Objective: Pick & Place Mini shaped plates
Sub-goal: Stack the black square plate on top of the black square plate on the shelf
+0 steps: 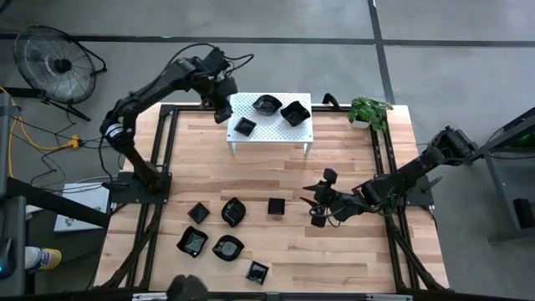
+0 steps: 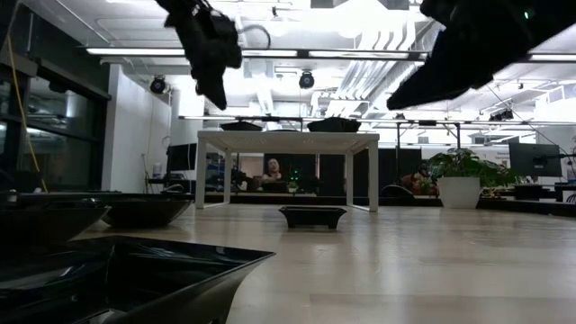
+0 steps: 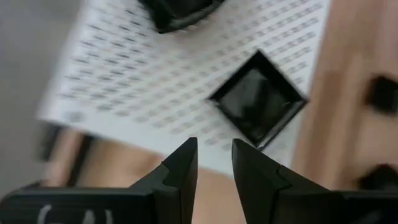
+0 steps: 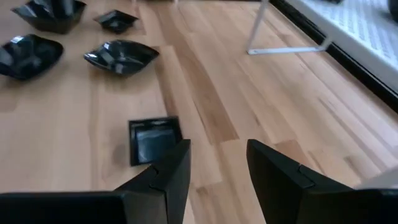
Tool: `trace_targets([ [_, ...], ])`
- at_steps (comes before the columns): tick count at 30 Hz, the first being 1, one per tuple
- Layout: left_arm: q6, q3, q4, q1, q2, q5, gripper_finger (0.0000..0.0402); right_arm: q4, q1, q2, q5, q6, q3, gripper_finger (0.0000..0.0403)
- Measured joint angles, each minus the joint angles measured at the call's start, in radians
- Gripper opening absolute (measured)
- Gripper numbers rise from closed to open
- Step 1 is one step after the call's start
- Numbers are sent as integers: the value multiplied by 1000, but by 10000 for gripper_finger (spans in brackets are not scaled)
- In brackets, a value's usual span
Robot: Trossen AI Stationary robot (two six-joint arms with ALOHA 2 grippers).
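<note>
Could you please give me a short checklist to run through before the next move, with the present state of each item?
1. Left pincer clear of the small square plate on the white stand: ok, fingers apart with nothing between them, plate resting on the stand.
2. Plates on the stand: ok, three sit there, apart from one another.
3. Right pincer empty: ok, fingers open above bare wood.
4. Next plate in reach: ok, a square plate lies flat just ahead of the right pincer.
5. Free room on the stand: ok, open perforated surface shows beside the plates.
6. Remaining plates undisturbed: ok, six lie on the table, none stacked.
</note>
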Motion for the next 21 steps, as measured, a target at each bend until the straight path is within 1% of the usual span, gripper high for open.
trace_targets([
  [1, 15, 0, 9, -1, -23, -40, 97, -10, -3, 0, -8, -13, 15, 152],
  [3, 39, 0, 41, -13, -73, -75, 97, -44, -13, 0, -27, -27, 56, 152],
  [6, 49, 0, 95, -37, -138, -78, 97, -117, -32, 1, -52, -46, 125, 152],
  [9, 64, 1, 121, -88, -197, -85, 97, -187, -55, 15, -100, -65, 197, 152],
  [12, 71, -25, 135, -155, -240, -145, 97, -275, -74, 62, -163, -70, 286, 152],
  [14, 69, -79, 172, -203, -277, -178, 97, -362, -84, 115, -199, -72, 359, 152],
  [16, 59, -148, 228, -243, -318, -181, 97, -452, -86, 176, -233, -81, 436, 152],
  [21, 4, -371, 366, -321, -448, -182, 97, -631, -81, 320, -311, -103, 590, 152],
])
